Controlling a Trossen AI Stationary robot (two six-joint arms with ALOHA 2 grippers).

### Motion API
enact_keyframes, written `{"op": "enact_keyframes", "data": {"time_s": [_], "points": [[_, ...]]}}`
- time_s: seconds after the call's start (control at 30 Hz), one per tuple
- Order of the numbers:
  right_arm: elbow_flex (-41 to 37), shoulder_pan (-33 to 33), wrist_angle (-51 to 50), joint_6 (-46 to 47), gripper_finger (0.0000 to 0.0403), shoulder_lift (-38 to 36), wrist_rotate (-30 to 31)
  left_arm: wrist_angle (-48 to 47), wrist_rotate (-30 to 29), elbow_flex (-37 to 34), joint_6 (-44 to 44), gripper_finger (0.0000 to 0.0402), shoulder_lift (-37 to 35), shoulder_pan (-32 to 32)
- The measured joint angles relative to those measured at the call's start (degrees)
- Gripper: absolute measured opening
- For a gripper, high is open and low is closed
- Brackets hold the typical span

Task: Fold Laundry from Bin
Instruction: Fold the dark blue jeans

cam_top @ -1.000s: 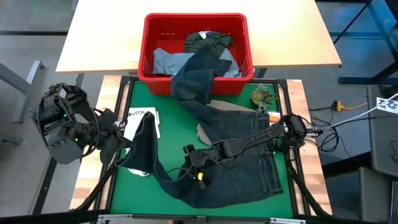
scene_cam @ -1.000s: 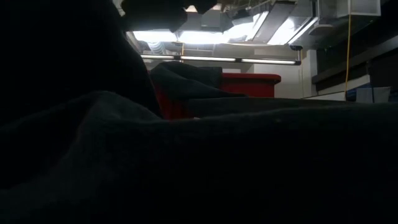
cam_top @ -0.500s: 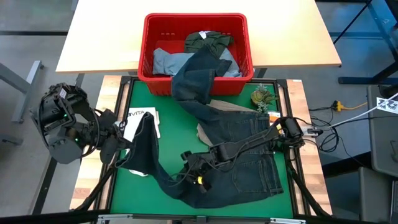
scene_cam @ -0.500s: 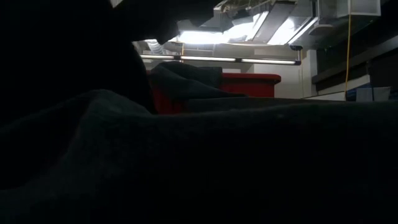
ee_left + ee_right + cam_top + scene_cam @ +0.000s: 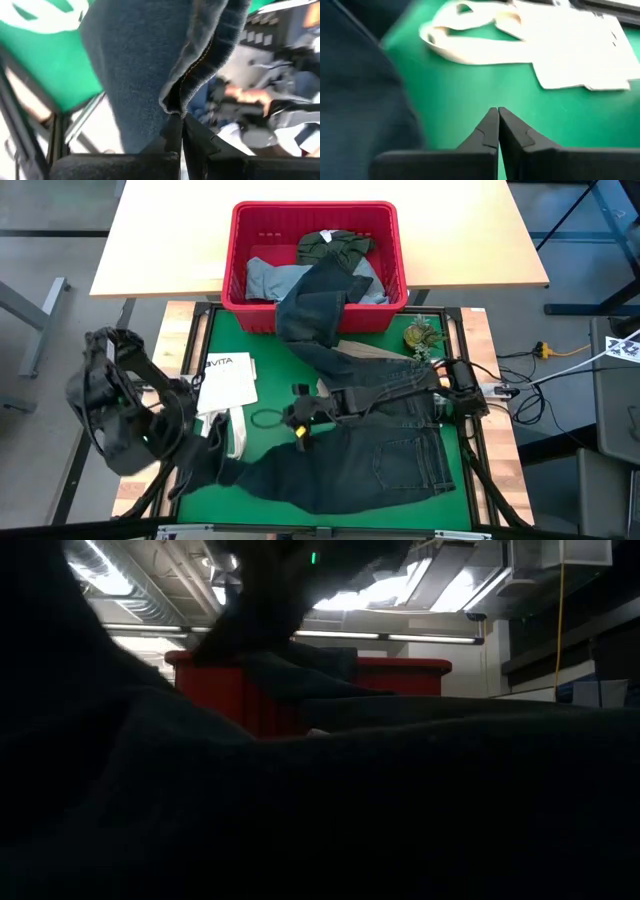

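Your left gripper sits at the near-left edge of the green mat, its fingers clenched on a hem of the dark navy jeans; those jeans lie spread across the mat's right and near side, one leg trailing up over the rim of the red bin; your right gripper hovers over bare mat near the middle, fingers pressed together and grasping nothing; the white tote bag lies just beside it, straps looped toward the jeans; inside the bin you have light blue jeans and a dark olive-green piece; beige trousers peek from under the navy pair; the bin stands on the desk.
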Motion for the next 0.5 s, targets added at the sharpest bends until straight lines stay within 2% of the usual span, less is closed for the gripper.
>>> {"op": "enact_keyframes", "data": {"time_s": [0.13, 0.3, 0.5], "points": [[-0.03, -2.18, -0.99, 0.01, 0.0012, 1.87, -0.72, 0.00, 5.24, 0.00, -3.90, 0.0000, 1.86, -0.02], [-0.03, -3.45, -5.53, -3.55, 0.0003, 1.93, -4.12, 0.00, 4.17, 0.00, -6.77, 0.0000, 3.61, 0.00], [-0.06, -3.34, -13.30, -9.83, 0.0009, -0.14, -4.84, 0.02, -9.41, 0.00, -7.82, 0.0000, 7.80, 0.46]]}}
